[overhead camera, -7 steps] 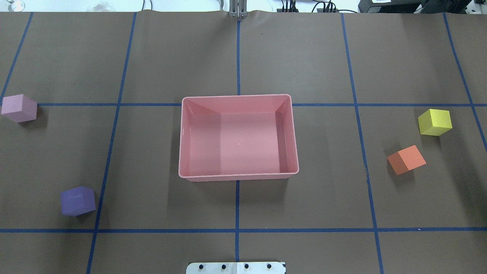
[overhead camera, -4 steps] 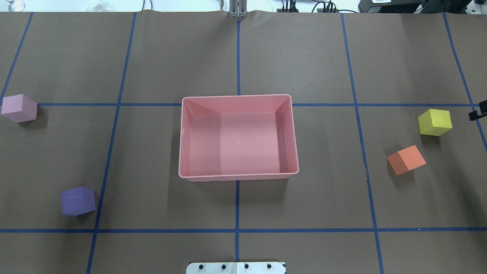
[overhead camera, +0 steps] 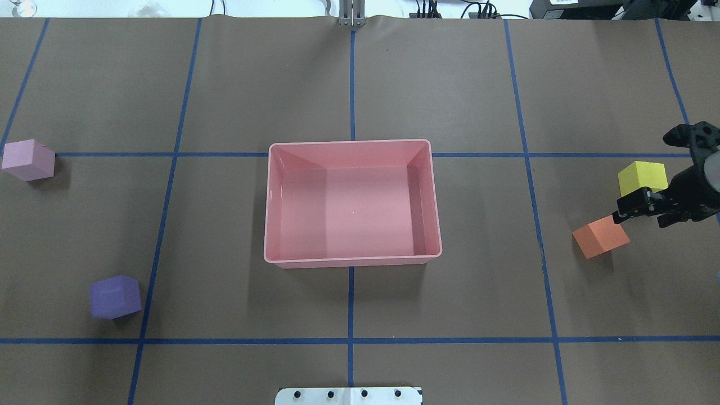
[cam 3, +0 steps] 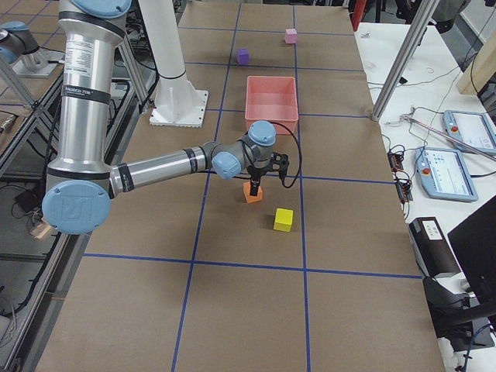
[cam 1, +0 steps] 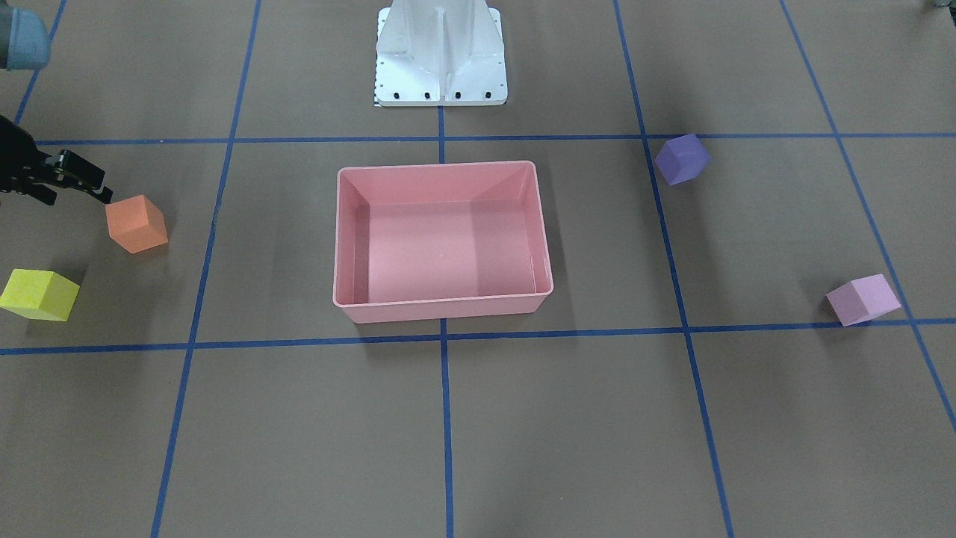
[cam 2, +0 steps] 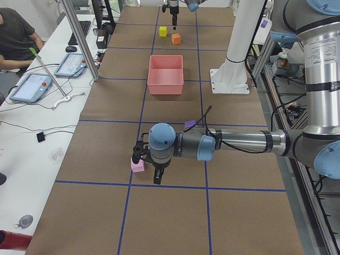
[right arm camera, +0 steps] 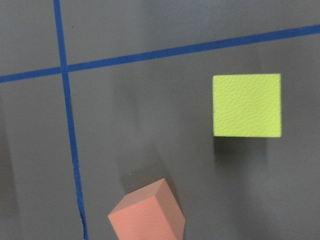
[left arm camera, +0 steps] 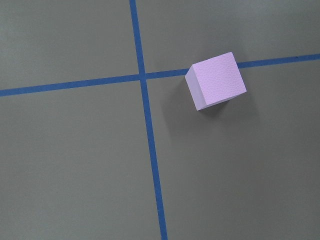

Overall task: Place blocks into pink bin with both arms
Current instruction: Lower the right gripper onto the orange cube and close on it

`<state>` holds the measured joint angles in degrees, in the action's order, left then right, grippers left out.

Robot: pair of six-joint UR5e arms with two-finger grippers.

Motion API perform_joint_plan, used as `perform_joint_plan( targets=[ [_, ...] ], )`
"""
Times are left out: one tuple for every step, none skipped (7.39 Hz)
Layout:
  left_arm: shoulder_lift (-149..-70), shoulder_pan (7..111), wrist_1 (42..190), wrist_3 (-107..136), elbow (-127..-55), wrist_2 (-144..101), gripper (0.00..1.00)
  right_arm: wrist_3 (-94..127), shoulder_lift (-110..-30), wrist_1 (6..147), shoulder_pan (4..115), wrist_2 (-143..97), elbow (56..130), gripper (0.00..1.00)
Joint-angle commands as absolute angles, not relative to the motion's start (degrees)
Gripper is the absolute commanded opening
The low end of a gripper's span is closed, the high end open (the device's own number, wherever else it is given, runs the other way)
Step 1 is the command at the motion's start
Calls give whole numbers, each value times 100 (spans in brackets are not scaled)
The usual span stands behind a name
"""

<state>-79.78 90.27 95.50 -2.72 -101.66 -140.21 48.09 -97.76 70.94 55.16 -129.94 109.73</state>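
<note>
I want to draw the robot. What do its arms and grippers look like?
The left arm and right arm are shiny grey tubes with light-blue caps at the joints. The left gripper and right gripper are black, with thin black cables looping beside them.

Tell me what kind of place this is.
Most likely a robotics research lab: a paper-covered table gridded with blue tape, touchscreen pendants alongside it, and an operator seated nearby.

table: brown paper | blue tape grid | white side bench
</note>
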Motion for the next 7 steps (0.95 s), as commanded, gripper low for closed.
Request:
perform_joint_plan(
  targets=[
    [-7972,9026,9554,-272,-10160,-14027,100,4782,-9809,7093,5011,-12367,10978,100],
    [-7980,9026,9554,-264,-10160,-14036,100,4773,-9774,7084,4923,-12375,10986,100],
    [-7989,9026,9554,-264,-10160,-14036,100,4677,-9747,7084,4774,-12366,10995,100],
    [-7989,9026,9554,-264,-10160,-14036,100,4171,-9756,7084,4738,-12253,10969,100],
    [-7989,9026,9554,-264,-10160,-14036,100,3957,-9738,7084,4729,-12235,10960,100],
    [-7989,9026,9554,-264,-10160,-14036,100,3929,-9738,7084,4650,-12200,10951,100],
    [-7989,9026,9554,-272,-10160,-14036,100,3816,-9730,7084,4606,-12051,10934,100]
  ],
)
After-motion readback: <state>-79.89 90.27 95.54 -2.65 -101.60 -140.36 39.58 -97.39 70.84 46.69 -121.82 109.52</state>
